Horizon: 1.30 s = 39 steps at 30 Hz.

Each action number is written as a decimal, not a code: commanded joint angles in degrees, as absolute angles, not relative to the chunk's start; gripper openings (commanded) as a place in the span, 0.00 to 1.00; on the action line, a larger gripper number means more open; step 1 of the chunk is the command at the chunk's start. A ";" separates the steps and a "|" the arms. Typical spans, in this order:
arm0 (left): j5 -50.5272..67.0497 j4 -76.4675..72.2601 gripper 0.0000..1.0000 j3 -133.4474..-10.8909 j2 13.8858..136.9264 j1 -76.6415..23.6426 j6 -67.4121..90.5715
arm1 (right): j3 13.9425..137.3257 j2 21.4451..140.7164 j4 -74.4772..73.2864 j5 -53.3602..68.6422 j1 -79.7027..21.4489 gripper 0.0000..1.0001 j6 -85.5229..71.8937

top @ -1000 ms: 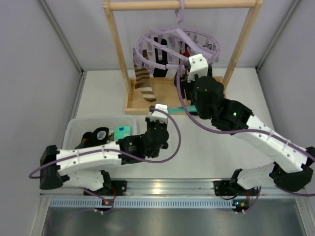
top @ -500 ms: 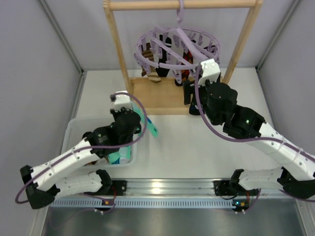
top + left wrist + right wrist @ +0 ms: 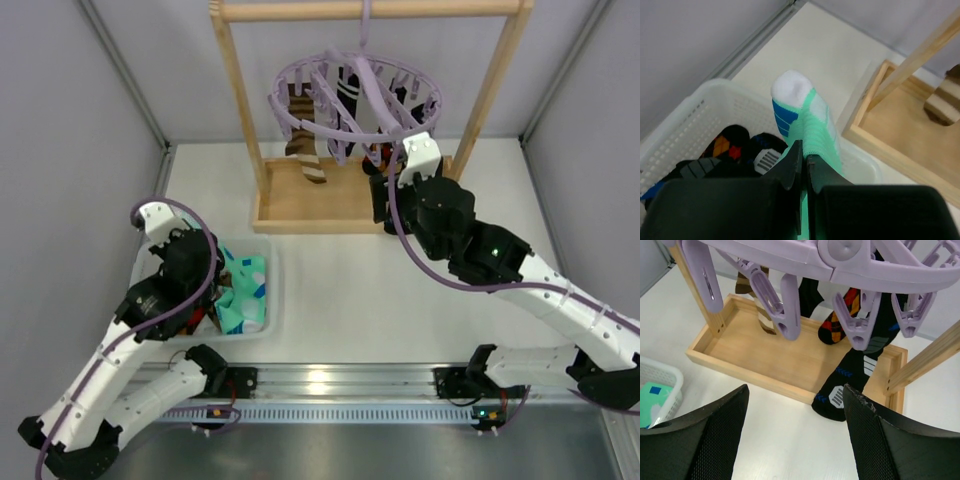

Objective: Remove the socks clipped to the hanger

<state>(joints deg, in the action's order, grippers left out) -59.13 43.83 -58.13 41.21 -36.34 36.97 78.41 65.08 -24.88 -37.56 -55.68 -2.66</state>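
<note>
Over the white table (image 3: 350, 300), my left end effector (image 3: 804, 151) pinches a mint-green sock (image 3: 815, 120) at the rim of the white plastic basket (image 3: 687, 125); dropped, it may spill. My right end effector (image 3: 795, 392) gapes wide.

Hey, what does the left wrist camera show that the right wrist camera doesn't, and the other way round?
Only the left wrist: the left pincer shut on a mint-green sock over the white basket, with dark socks inside. Only the right wrist: the lilac hanger, its clips, a black sock with white and blue marks hanging from it, and the open right pincer. Both: the basket, the wooden frame base and the brown-striped sock.
</note>
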 commanded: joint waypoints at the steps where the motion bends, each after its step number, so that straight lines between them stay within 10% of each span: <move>1: -55.03 46.32 0.00 -51.78 42.10 -33.50 45.41 | 77.52 63.98 -20.83 -34.90 -55.11 0.73 -3.43; 12: -50.98 45.62 0.00 -41.23 51.32 -29.36 58.18 | 75.50 62.14 -20.65 -33.66 -54.67 0.73 -4.13; 27: -47.55 45.70 0.97 -40.50 40.53 -29.27 56.26 | 63.81 54.84 -20.75 -21.02 -37.19 0.77 -11.95; 39: -31.48 45.79 0.98 -53.96 37.79 -29.44 34.57 | 54.08 60.37 -5.65 -0.57 -15.59 0.91 -12.48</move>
